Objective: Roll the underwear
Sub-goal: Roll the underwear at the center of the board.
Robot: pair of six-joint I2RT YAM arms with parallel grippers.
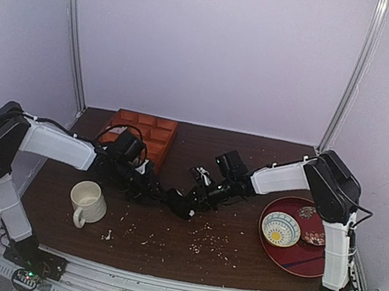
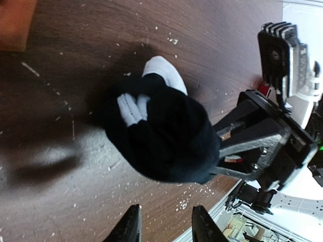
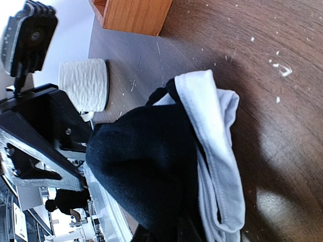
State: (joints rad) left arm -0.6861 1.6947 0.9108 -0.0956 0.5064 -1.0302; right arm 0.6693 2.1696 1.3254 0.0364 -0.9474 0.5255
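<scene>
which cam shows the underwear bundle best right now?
Left wrist: the underwear fills mid-frame as a black wad with white edging, its whole outline visible on the table. Right wrist shows it closer but cut off by the frame's bottom edge. Top external shows only a small dark lump between the arms.

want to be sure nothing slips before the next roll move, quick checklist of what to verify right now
1. Right gripper shut on the underwear: ok, black fabric is bunched right at its fingers in the right wrist view.
2. Left gripper free of the fabric: ok, its fingertips stand apart, short of the bundle.
3. Bundle on the table, not hanging: cannot tell, its underside is hidden.
4. White edging tucked in: not ok, a loop of it sticks out of the black roll.
5. Mug clear of the arms: ok, it stands apart, nearer the front edge.
6. Red plate with its bowl out of the way: ok.
</scene>
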